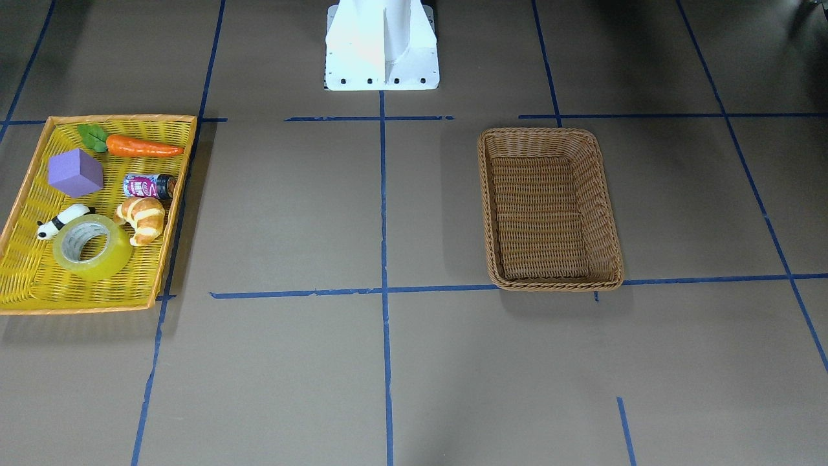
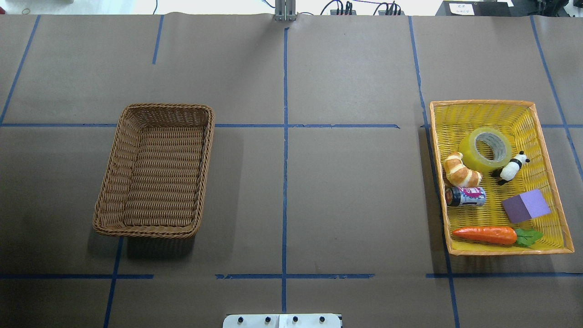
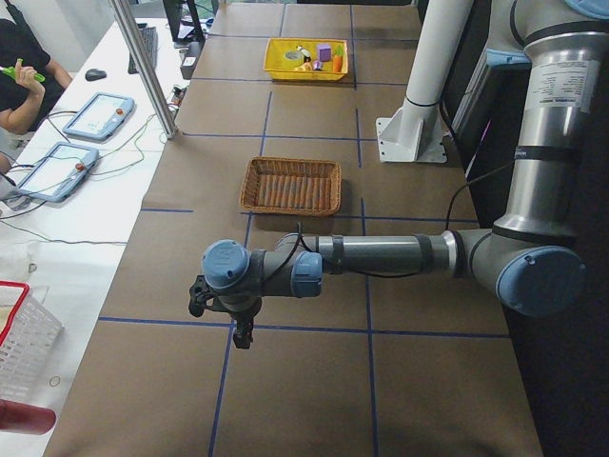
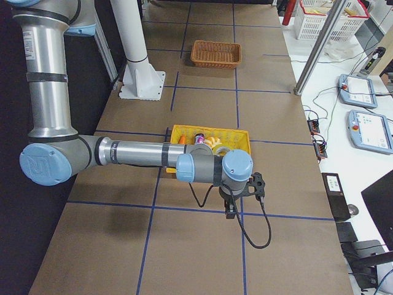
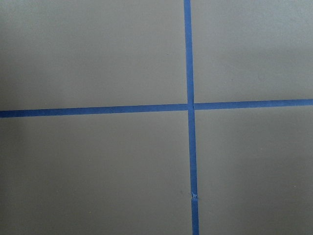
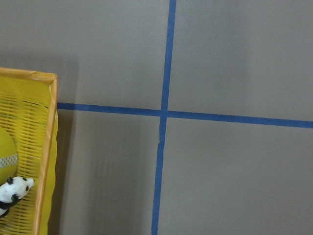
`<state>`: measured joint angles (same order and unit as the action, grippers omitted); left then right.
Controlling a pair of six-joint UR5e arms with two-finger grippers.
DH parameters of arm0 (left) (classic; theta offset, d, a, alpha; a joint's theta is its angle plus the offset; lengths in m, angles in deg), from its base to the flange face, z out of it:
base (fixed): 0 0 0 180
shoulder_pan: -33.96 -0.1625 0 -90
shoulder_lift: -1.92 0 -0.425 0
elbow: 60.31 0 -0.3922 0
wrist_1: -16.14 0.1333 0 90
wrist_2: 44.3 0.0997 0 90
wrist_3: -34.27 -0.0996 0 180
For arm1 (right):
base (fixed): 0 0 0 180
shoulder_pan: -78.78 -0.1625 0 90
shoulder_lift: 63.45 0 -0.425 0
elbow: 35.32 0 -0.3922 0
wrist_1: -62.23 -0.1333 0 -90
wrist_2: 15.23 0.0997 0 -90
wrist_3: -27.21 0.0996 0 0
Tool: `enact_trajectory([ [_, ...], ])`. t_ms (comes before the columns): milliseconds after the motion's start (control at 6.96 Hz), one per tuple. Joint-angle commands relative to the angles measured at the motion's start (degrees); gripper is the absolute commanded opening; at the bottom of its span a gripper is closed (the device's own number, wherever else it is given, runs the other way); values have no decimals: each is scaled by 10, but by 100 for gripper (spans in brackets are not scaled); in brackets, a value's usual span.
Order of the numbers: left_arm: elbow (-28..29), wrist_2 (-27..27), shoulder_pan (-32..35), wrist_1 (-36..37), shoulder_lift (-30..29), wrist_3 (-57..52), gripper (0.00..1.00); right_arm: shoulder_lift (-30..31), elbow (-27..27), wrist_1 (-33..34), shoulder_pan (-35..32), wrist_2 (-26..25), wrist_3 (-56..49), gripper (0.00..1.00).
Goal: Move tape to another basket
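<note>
I cannot read the jaw state on the left gripper [image 3: 243,335] or the right gripper [image 4: 229,211] (side views only). The right wrist view's left edge cuts off the tape [image 6: 6,147].

Yellow tray [image 2: 483,105] holds carrot [image 2: 485,234]; purple cube [image 2: 526,206]; can [image 2: 465,196]; croissant [image 2: 461,170]; panda figure [image 2: 511,167].

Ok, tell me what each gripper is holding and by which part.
Nothing. The tape lies in the yellow tray; the left gripper and right gripper hang elsewhere, visibly empty.

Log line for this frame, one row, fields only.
stage: tape not yet picked | tape: in yellow tray, between croissant and panda | basket: empty | left tool, right tool: over bare table, open/shut unclear
</note>
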<state>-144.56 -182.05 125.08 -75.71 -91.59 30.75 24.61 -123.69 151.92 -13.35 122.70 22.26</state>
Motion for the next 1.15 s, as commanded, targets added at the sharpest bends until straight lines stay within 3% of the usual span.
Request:
enact_trajectory([
  [0,0,0,0,0,-1,0,100,-16,-10,0,1,1,3,100],
  [431,2,0,0,0,1,-1,100,-41,-26,0,22,-1,19,100],
  [1006,3,-1,-1,-1,4,-3,100,-76,-114,-1,142,-4,251,100],
])
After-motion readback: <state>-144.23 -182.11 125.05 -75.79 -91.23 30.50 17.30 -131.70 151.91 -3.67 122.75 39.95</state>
